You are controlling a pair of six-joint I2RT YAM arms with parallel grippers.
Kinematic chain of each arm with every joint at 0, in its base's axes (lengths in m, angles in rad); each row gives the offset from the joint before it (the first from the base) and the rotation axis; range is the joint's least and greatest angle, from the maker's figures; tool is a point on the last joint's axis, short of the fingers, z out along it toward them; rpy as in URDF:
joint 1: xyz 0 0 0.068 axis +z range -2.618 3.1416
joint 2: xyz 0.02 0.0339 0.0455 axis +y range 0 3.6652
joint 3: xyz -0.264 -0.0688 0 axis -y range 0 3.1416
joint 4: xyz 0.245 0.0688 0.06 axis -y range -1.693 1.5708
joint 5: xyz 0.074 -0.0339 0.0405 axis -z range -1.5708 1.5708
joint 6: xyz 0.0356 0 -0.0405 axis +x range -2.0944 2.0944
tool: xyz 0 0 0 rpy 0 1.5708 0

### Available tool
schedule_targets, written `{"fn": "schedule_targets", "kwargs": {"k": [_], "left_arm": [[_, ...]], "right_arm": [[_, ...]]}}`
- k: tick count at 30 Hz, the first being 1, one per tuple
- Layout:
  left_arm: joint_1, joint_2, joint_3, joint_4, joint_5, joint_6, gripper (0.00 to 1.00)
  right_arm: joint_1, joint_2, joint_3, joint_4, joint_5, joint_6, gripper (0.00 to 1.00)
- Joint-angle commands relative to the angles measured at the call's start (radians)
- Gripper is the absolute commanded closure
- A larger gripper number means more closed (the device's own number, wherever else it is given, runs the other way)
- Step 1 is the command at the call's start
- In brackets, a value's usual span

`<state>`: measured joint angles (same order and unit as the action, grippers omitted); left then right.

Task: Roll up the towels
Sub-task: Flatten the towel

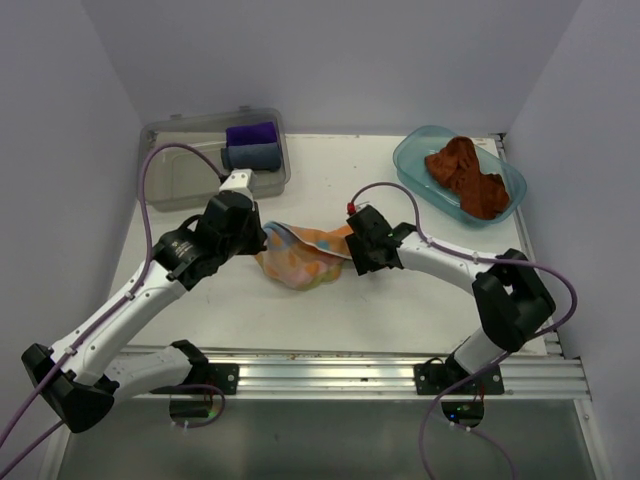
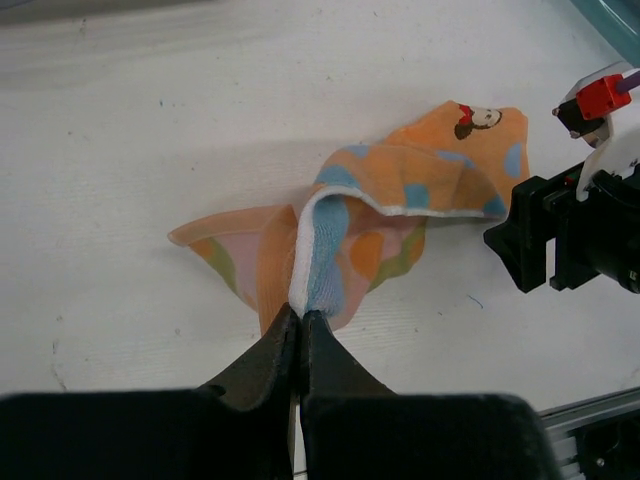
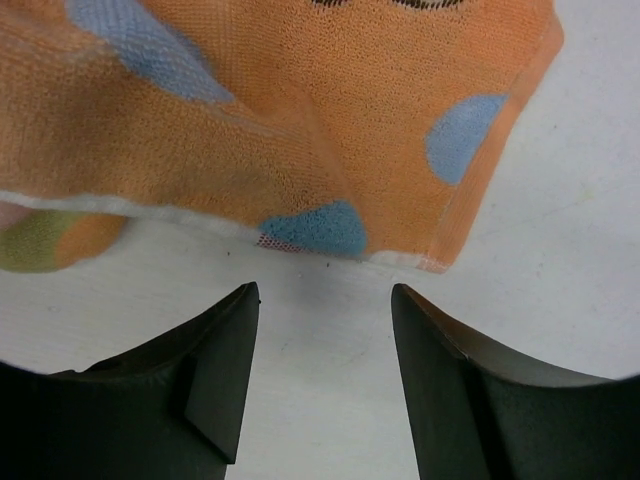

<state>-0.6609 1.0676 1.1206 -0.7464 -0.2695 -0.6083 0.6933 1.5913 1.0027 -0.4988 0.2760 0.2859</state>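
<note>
A patterned pale blue, orange and white towel (image 1: 303, 256) lies crumpled mid-table between the two arms. My left gripper (image 2: 300, 316) is shut on its white-edged fold, pinching the towel (image 2: 330, 240) at its left end. The right gripper (image 3: 325, 295) stands open just short of the towel's hem (image 3: 300, 150), nothing between its fingers. From above, that right gripper (image 1: 352, 256) sits at the towel's right edge. A rust-brown terry towel (image 1: 466, 175) lies heaped in the blue tub at the back right.
A clear open bin (image 1: 175, 170) at the back left holds a purple cloth (image 1: 251, 133) and a grey-blue cloth (image 1: 250, 156). The blue tub (image 1: 412, 158) stands near the right wall. A metal rail (image 1: 350, 372) runs along the near edge.
</note>
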Motion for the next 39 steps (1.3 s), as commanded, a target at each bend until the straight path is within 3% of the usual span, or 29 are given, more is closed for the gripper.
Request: {"fn": "schedule_targets", "kwargs": {"k": [1,6,8,9,10,12,13,21,30,34,39], "left_arm": [[0.010,-0.009,0.025,-0.013,-0.030,0.018,1.00],[0.012,-0.009,0.030,-0.011,-0.028,0.019,1.00],[0.014,-0.009,0.031,-0.008,-0.025,0.021,1.00],[0.014,-0.011,0.033,-0.010,-0.025,0.021,1.00],[0.015,-0.012,0.036,-0.019,-0.027,0.021,1.00],[0.015,-0.020,0.039,-0.024,-0.031,0.021,1.00],[0.017,-0.026,0.041,-0.031,-0.034,0.024,1.00],[0.020,-0.063,0.108,-0.044,-0.045,0.038,1.00],[0.020,-0.179,0.258,-0.099,-0.079,0.047,1.00],[0.020,-0.193,0.347,-0.174,-0.067,0.030,1.00],[0.020,-0.221,0.291,-0.137,-0.013,-0.013,1.00]], "right_arm": [[0.000,0.035,0.005,0.077,0.060,-0.062,0.39],[-0.001,0.114,0.019,0.127,0.088,-0.083,0.39],[-0.003,0.140,0.027,0.160,0.097,-0.090,0.43],[-0.002,0.150,0.040,0.161,0.109,-0.085,0.49],[-0.002,0.151,0.042,0.161,0.117,-0.073,0.66],[-0.003,0.122,0.037,0.161,0.130,-0.057,0.84],[-0.002,0.067,0.030,0.166,0.132,-0.045,1.00],[-0.003,-0.284,0.051,0.045,0.177,-0.034,1.00],[-0.003,-0.628,0.224,-0.219,0.054,-0.053,1.00],[-0.002,-0.660,0.332,-0.357,-0.032,-0.036,1.00],[-0.002,-0.619,0.422,-0.467,-0.023,0.025,1.00]]}}
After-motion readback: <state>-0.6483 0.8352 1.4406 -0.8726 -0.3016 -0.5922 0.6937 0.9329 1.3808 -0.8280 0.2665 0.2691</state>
